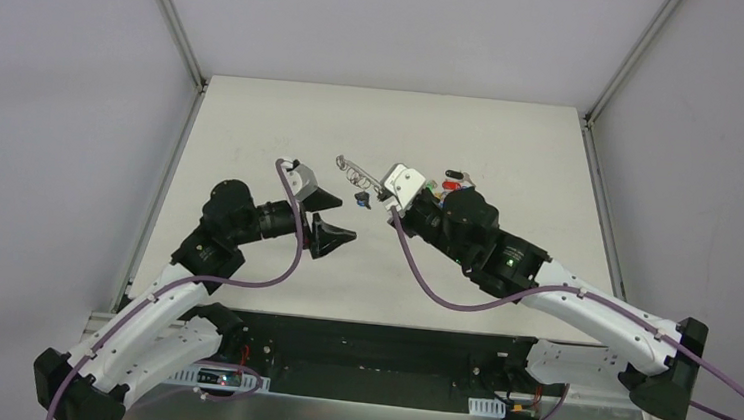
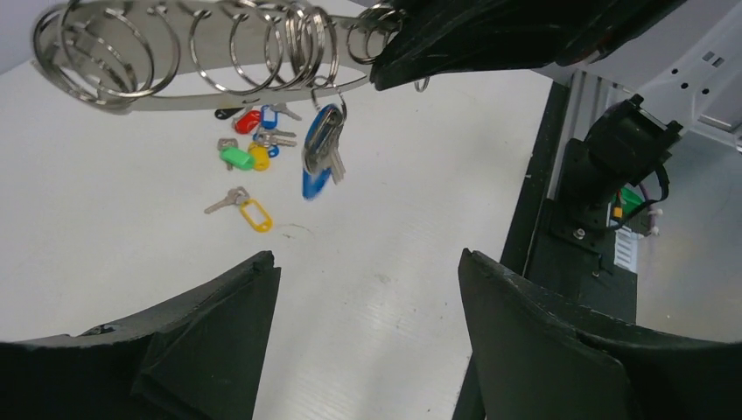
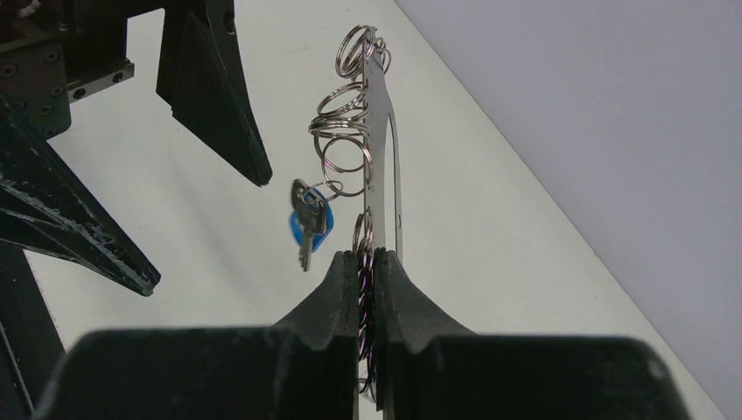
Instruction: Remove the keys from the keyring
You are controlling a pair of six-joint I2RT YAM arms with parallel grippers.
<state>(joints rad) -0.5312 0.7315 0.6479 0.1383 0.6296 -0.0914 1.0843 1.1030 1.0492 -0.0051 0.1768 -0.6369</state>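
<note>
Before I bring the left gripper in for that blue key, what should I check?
1. Hold: the right gripper is shut on the keyring: ok.
2. Jaws: the left gripper is open: ok.
3. Target: the blue key hangs free below the keyring: ok.
4. Position: the left gripper is around the blue key: not ok, it stands apart.
5. No other keys on the keyring: cannot tell, the right gripper hides one end.

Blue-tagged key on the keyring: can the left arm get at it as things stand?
Probably yes. The blue-tagged key hangs free below the keyring, which the right arm holds clear of the table in shut jaws. The left arm has its jaws open facing the key, with nothing between.
</note>
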